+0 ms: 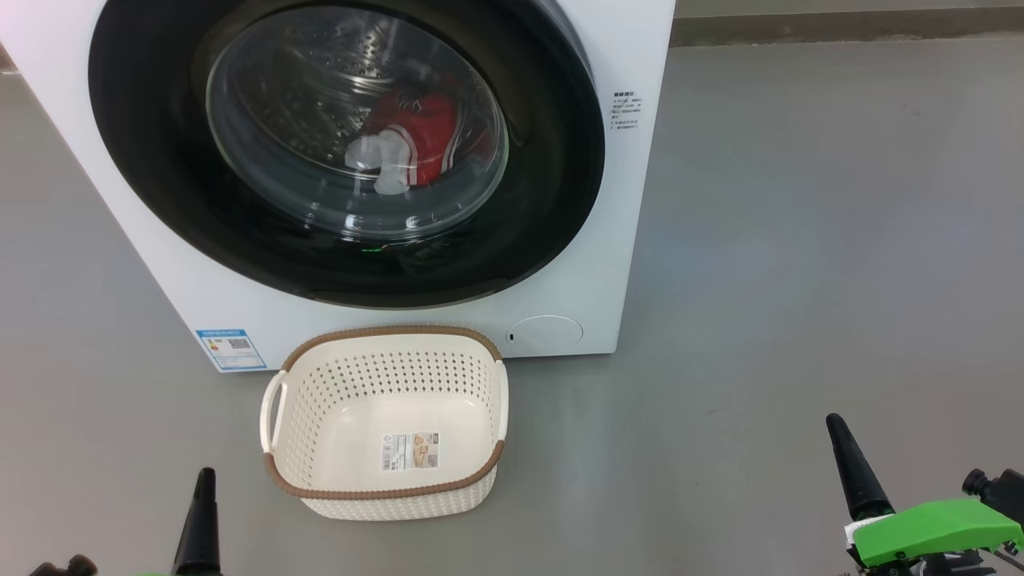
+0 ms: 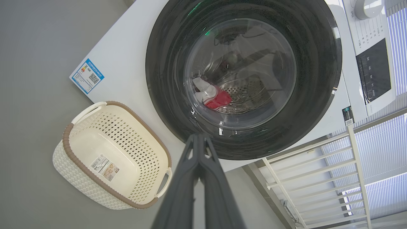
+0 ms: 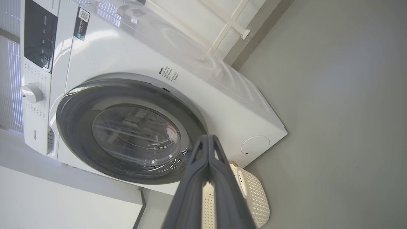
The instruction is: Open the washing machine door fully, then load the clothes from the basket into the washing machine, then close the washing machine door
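The white washing machine [image 1: 632,264] stands ahead with its round black door [image 1: 160,192] lying flat against the front. Behind the door's glass, red and white clothes [image 1: 416,144] rest in the steel drum. On the floor in front sits the cream basket [image 1: 384,416], with only a sticker on its bottom. My left gripper [image 1: 206,478] is shut near the lower left, left of the basket. At the lower right my right gripper [image 1: 834,422] is shut, well away from the basket. The wrist views show the left gripper [image 2: 197,136] and right gripper [image 3: 208,137] with fingers pressed together, holding nothing.
Grey floor [image 1: 800,240] spreads wide to the right of the machine. A white metal rack [image 2: 318,178] stands beside the machine in the left wrist view. The control panel with a dial [image 3: 31,93] sits above the door.
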Controlling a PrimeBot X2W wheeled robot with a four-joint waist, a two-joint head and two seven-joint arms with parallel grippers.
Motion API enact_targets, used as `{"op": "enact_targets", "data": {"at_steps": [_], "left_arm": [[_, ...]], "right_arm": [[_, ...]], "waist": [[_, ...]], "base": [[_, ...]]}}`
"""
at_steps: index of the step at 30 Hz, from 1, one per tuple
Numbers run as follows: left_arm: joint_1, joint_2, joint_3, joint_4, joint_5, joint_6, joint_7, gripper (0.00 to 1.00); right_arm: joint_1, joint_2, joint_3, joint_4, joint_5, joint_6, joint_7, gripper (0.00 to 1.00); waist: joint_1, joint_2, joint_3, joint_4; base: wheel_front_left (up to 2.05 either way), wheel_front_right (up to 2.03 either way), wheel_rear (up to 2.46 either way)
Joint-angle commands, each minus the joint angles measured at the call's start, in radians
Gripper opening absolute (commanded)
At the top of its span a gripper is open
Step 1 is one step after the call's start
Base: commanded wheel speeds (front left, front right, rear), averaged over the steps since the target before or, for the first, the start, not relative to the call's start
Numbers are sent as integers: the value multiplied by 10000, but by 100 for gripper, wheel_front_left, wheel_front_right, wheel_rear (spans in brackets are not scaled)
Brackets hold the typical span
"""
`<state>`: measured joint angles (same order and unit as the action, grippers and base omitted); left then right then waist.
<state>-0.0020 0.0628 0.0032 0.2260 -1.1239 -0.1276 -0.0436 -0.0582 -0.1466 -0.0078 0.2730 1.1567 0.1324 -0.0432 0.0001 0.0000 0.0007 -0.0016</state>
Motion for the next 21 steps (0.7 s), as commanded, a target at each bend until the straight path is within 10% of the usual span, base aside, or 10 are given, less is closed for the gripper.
{"op": "enact_targets", "data": {"at_steps": [1, 21], "left_arm": [[-483, 115, 290, -183, -278, -19, 92, 0], [-719, 43, 592, -28, -2203, -24, 675, 0]], "right_arm": [[-373, 0, 29, -267, 307, -7, 96, 0], [-422, 384, -404, -274, 2069, -11, 690, 0]], "waist": [[0, 0, 1, 1], [0, 0, 10, 7]], "base": [[0, 0, 0], [0, 0, 0]]}}
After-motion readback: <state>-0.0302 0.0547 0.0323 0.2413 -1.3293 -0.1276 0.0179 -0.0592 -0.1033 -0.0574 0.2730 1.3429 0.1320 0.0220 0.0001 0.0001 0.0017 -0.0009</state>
